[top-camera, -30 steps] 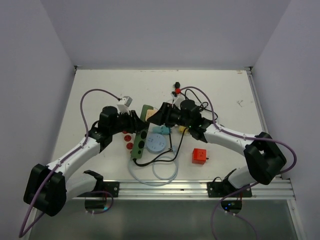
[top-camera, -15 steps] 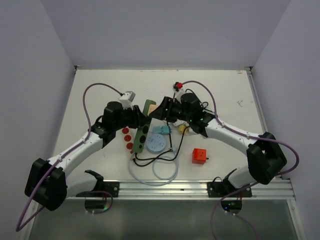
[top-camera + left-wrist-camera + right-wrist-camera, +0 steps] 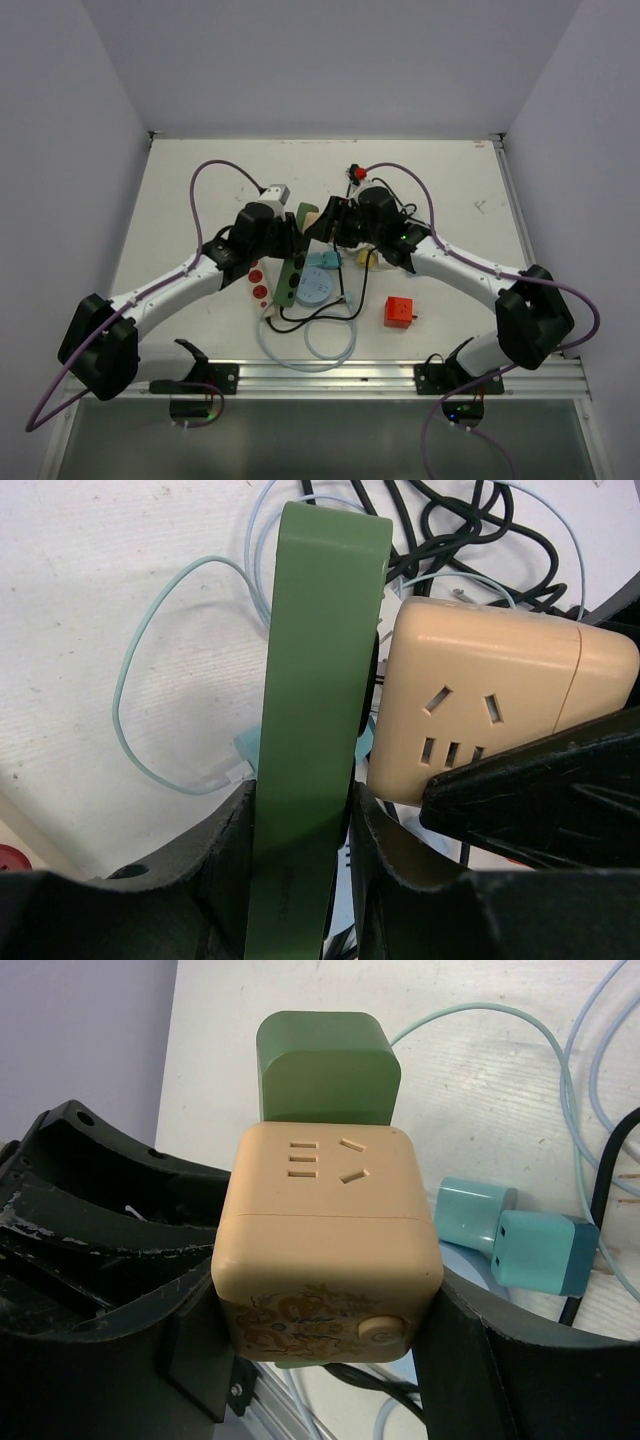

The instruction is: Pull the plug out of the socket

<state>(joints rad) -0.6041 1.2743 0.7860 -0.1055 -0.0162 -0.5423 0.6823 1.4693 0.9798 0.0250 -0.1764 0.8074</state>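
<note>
Left jaws: clamped across the green socket strip (image 3: 310, 730), one finger on each long side, strip seen edge-on in the left wrist view. Right jaws: clamped on the beige cube plug (image 3: 325, 1230), black fingers on its left and right faces.

Plug sits hard up against the far end of the strip, on the right arm's side. In the right wrist view the strip's rounded end pokes out just behind the cube. The left wrist view shows a thin dark gap between cube and strip; can't tell whether the prongs are seated. Cube's free faces show outlet slots, and it has a round button low on the near face.

From the top camera both arms meet mid-surface, and the strip runs from the jaws down towards the near edge.

Around it on the white surface (image 3: 450, 190):
- teal adapter (image 3: 510, 1235) just right of the cube, prongs out
- pale blue cable (image 3: 330, 345) looped near the front rail, black cable (image 3: 320, 318) crossing it
- pale blue disc (image 3: 313, 287) touching the strip's right side
- red discs (image 3: 257, 283) just left of the strip
- red cube (image 3: 399, 312) well to the right
</note>
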